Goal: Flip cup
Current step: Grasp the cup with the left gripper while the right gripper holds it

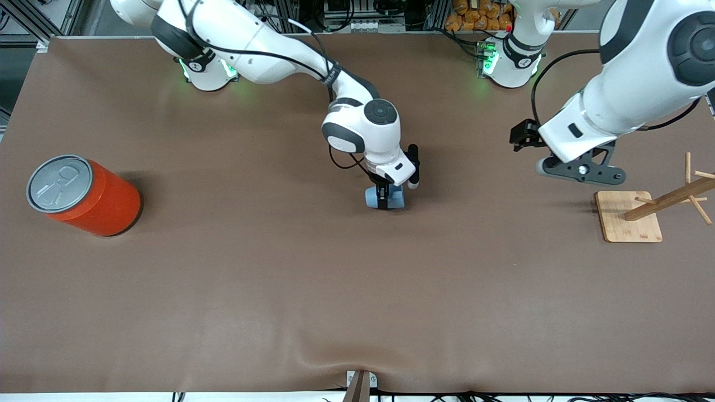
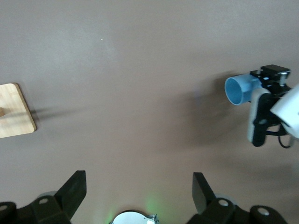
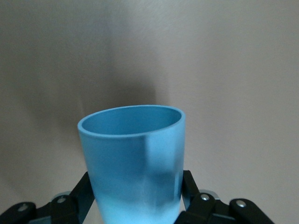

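**One cup, held on its side at the middle of the table**

You have one cup (image 1: 394, 196), one orange can (image 1: 84, 195) and one wooden stand (image 1: 651, 209) on the brown table (image 1: 279, 290).

Your right gripper (image 1: 383, 200) sits low at the table's center with its jaws closed on the cup's narrow end; the cup lies sideways, mouth open toward the left arm's end of the table. From the cup, the can stands at nine o'clock in the front view, well apart, and the stand at three o'clock.

Your left gripper (image 1: 581, 170) hangs above the table just at the stand's ten o'clock, moving toward the cup, jaws spread wide and holding nothing (image 2: 138, 193).
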`<state>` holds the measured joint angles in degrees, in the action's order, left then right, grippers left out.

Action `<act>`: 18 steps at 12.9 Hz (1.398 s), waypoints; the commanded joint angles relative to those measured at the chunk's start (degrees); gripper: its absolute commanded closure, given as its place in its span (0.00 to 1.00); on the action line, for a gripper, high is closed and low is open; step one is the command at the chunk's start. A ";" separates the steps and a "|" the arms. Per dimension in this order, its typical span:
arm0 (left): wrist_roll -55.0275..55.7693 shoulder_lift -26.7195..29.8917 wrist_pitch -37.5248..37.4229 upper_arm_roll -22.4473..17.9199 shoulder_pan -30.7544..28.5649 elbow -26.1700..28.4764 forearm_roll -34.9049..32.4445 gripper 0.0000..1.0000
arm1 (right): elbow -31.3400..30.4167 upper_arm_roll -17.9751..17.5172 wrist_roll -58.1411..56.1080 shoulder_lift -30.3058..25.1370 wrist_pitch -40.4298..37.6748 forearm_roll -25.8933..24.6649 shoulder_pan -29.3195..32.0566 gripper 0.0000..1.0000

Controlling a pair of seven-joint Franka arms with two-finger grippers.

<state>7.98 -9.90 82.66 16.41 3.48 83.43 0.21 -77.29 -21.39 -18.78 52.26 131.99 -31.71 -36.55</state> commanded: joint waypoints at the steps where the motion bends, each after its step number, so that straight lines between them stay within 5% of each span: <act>1: -0.42 -2.05 1.97 0.55 1.44 -0.02 0.85 0.00 | 3.46 1.26 3.39 2.76 -0.15 -1.51 -2.30 1.00; 4: 1.42 -5.39 5.58 0.55 3.72 -0.02 0.32 0.00 | 3.46 1.18 3.58 2.59 -0.42 -1.42 -1.95 1.00; 5: 2.47 -5.66 5.67 0.55 3.82 -0.11 0.23 0.00 | 3.46 1.26 3.58 2.68 -0.33 -1.51 -1.86 0.62; 6: 2.56 -5.66 5.76 0.55 3.47 -0.11 0.23 0.00 | 3.37 1.18 3.66 2.59 -0.41 -1.16 -1.51 0.01; 13: 3.70 -6.62 7.87 0.55 4.08 -0.02 1.11 0.00 | 3.46 0.47 3.40 -1.09 -6.64 2.79 -0.63 0.00; 18: 5.99 -7.85 9.89 0.64 7.41 -0.11 1.72 0.00 | 3.46 -9.52 3.40 -6.01 -17.88 2.97 5.15 0.00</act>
<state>13.02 -16.94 91.68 17.11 9.83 83.72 0.39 -72.59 -26.28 -15.83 49.36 117.89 -29.50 -35.38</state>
